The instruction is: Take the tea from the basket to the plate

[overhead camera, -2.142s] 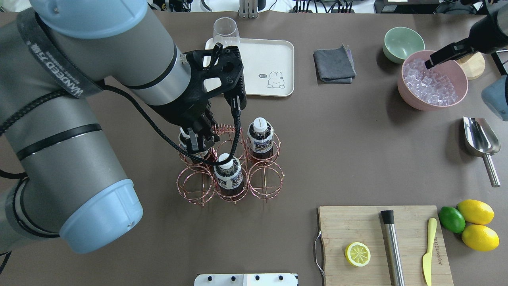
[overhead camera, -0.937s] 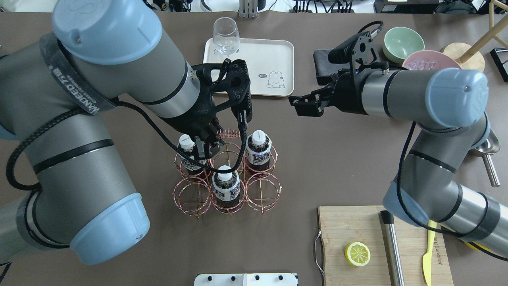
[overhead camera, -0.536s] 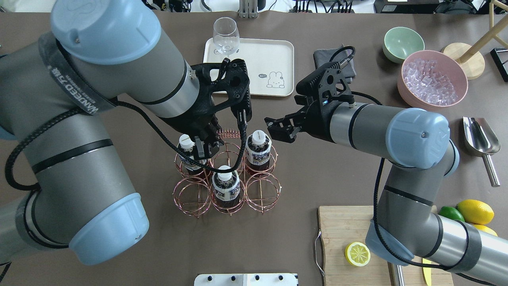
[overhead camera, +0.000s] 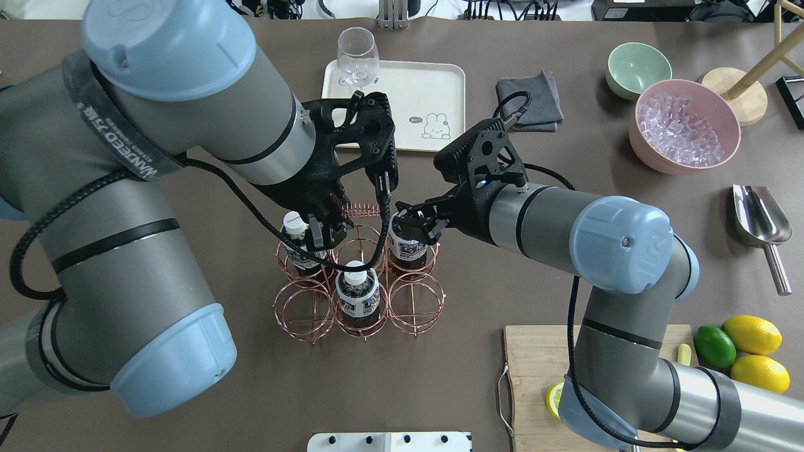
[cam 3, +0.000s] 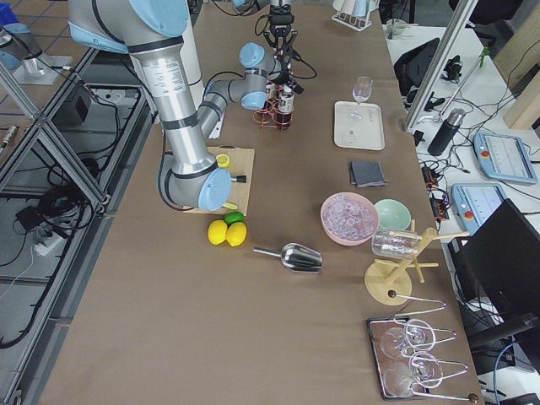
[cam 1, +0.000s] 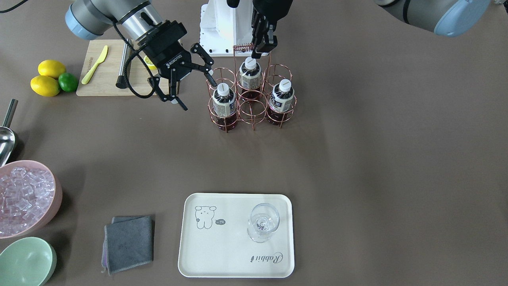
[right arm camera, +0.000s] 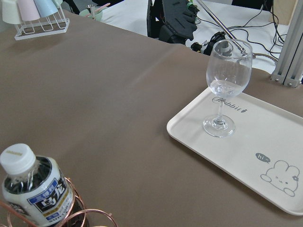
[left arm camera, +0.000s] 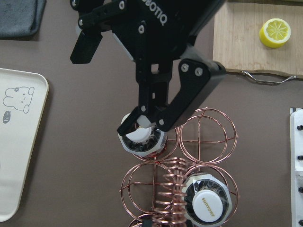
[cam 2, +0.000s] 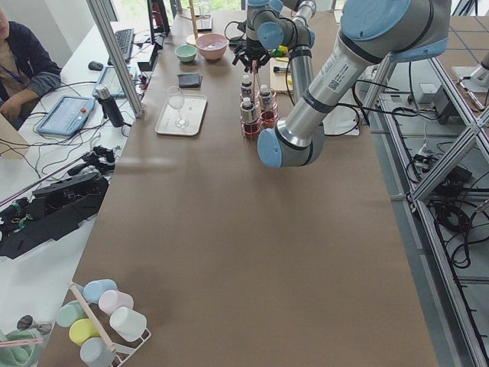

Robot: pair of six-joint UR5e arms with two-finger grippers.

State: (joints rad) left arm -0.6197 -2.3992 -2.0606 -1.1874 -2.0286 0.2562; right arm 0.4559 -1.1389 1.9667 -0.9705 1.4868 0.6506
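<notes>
Copper wire makes up the basket [overhead camera: 306, 309], which stands on the brown counter [cam 1: 377, 159] with three bottles of tea in its round cells. The right pincer [left arm camera: 147, 125] is wide open and holds nothing. It hangs right at the tea bottle [cam 1: 224, 102] in the corner cell on the robot's right, in the row nearer the tray, and in the left wrist view the white cap [left arm camera: 140, 134] shows under one of its fingertips [left arm camera: 168, 116]. I cannot tell if they touch the cap. The left pincer [cam 1: 265, 47] is closed on one end of the basket's curly handle [overhead camera: 361, 210]. Another bottle [cam 1: 281, 99] stands in the corner cell on the robot's left in the same row. The third bottle [cam 1: 249, 77] stands in the middle cell of the row nearer the robot. The cream tray [cam 1: 222, 254] with the rabbit drawing lies well apart from the basket, and a wine glass [cam 1: 263, 222] stands on it.
</notes>
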